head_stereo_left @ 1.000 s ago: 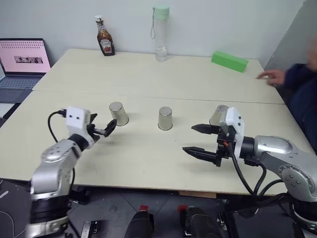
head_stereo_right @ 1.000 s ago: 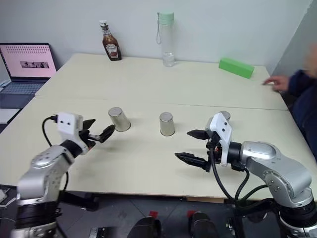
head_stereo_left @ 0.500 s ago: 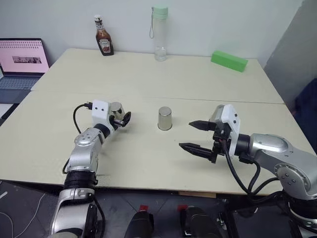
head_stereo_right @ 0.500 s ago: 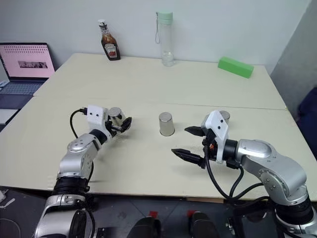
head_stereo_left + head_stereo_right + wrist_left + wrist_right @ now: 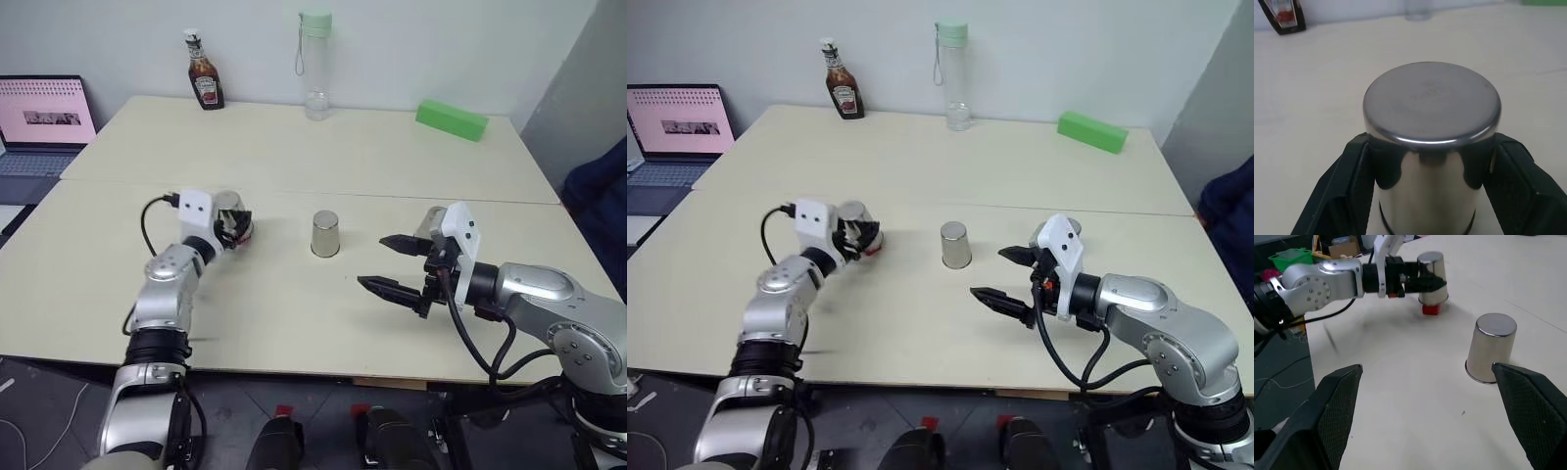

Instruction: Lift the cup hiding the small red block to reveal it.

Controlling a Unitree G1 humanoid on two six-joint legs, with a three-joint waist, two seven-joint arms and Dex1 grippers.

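Since a second ago my left gripper (image 5: 233, 231) has swung in from open air beside the cup (image 5: 1431, 147) and clamped on it, one black finger (image 5: 1342, 188) on each flank, and the cup now sits lifted clear of the table (image 5: 294, 304). Just under its rim, the red block (image 5: 1430, 309) is out in the open on the table, so I judge the reveal nearly made. Smooth tapered metal worries me: if my grip is shallow the cup could slide down through the fingers and drop back over the block, or knock it away. Swinging the cup sideways toward the middle cup (image 5: 325, 234) could topple that one. My right gripper (image 5: 392, 264) hangs with its jaws wide apart and nothing between them, on the far side of the middle cup from the lifted one; the third cup (image 5: 430, 223) stands just behind it and a careless move there could tip it. Both other cups are mouth-down, so their contents are hidden; I cannot see inside the lifted one.
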